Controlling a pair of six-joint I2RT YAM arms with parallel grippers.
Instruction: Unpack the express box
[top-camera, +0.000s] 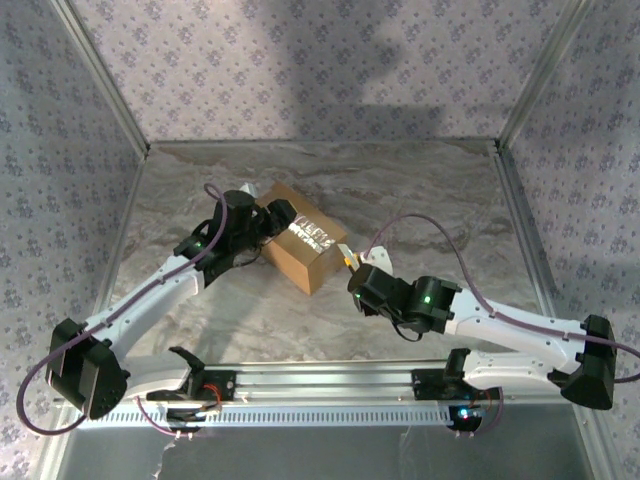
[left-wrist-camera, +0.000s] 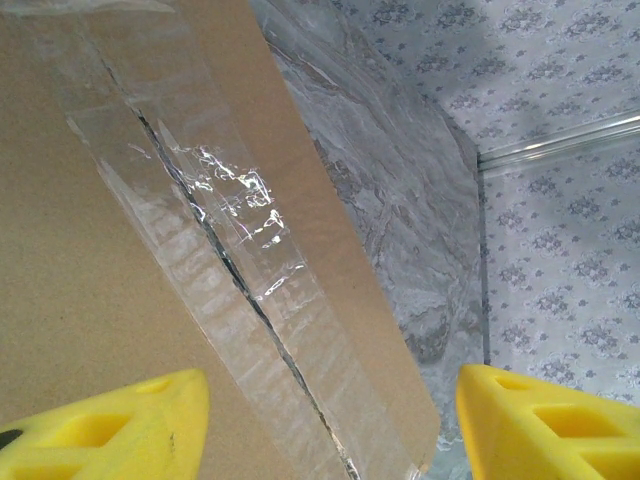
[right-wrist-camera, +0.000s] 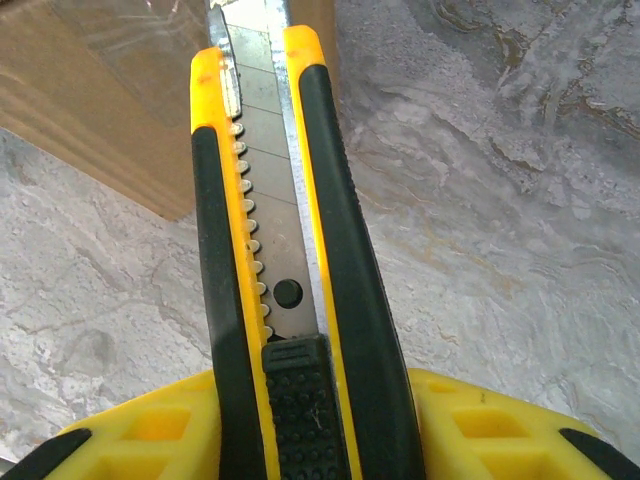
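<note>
Looking down from the top external camera, the express box sits on the marbled table a little left of centre, turned corner-on to the arms, its flaps lying flat and a shiny strip along the top. The left gripper is at the box's left side, held above its top. The right gripper hangs just beside the box's right corner, with a utility knife pointing toward that corner.

From the left wrist, the box top takes up most of the picture. Clear tape runs along the seam, crinkled in the middle, and a dark line shows under it; whether that is a cut or only the gap between flaps cannot be told. The left gripper has its yellow fingers spread wide, one over the cardboard and one past its edge, pinching nothing.

From the right wrist, the right gripper is clamped on the knife's yellow-and-black handle, blade extended. The tip reaches the edge of the box, near its lower corner; contact cannot be judged.

By these views the task looks to be early: the tool is in hand, but the flaps are shut. Slitting the tape, folding back the flaps and lifting out the contents appear yet to be done.
</note>
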